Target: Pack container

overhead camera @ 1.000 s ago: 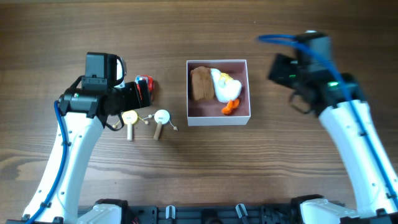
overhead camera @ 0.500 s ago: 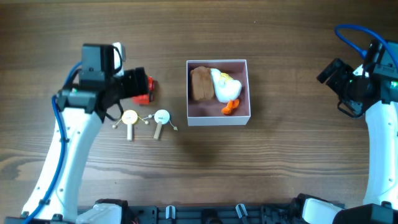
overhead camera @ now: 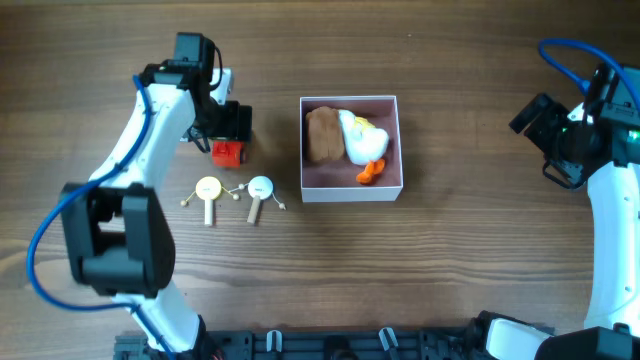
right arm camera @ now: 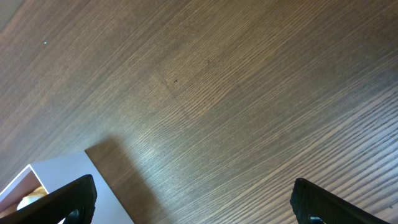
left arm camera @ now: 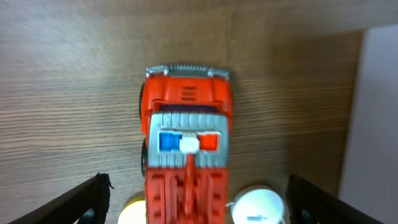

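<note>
Now the left arm stands quite differently from half a second ago; then it rose from the lower left with its tip pointing right, whereas at this moment it reaches farther up the tabletop and bends back toward the near edge; the left end effector hangs over the red toy truck, its fingers spread wide, one on each side of the truck and clear of it, gripping nothing; the truck rests on the wood in much the same spot as half a second ago, a little nearer the front edge than a second ago; the container has not moved, sitting at the middle of the tabletop, to the right of the truck and apart from it, with a brown soft toy and a white and yellow soft toy inside, side by side; just in front of the truck lie a yellow disc and a white disc, each on a short wooden stick, where they lay before; the right arm keeps the pose of half a second ago at the right edge, well apart from the container, though a second ago it stood nearer; the right end effector is spread open over bare wood, holding nothing.
</note>
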You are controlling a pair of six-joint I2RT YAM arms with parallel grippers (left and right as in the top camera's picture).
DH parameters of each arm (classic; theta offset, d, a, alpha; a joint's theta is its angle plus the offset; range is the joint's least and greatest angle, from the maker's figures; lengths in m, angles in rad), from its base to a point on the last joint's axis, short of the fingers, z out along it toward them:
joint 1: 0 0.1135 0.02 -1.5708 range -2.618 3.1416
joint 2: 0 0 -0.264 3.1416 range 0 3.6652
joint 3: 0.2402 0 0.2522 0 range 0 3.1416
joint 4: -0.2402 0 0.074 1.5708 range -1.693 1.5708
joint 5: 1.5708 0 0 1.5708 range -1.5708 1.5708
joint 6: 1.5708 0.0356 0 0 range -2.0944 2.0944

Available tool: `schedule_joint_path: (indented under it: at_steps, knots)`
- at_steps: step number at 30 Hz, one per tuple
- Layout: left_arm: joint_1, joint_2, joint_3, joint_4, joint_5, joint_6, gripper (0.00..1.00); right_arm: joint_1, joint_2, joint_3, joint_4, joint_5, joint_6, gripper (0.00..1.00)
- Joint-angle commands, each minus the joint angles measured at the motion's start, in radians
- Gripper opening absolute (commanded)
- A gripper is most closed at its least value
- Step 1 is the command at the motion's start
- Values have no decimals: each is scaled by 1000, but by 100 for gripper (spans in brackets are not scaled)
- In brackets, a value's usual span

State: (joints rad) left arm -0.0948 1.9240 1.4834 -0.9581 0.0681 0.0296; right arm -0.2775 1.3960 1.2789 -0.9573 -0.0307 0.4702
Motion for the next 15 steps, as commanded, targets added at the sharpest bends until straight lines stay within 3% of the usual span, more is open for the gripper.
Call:
schedule_joint_path:
  at_steps: [1, 8, 12, 15]
  knots:
    - [7, 82, 7, -4, -11, 42, 87, 1, 6, 8, 3, -16, 2, 99]
    - [7, 160, 7, -11, -21, 45, 84, 1, 6, 8, 3, -16, 2, 100]
    - [7, 172, 7, -9, -21, 45, 73, 1, 6, 8, 3, -16, 2, 99]
    - [7, 196, 7, -16, -21, 45, 72, 1, 6, 8, 3, -16, 2, 100]
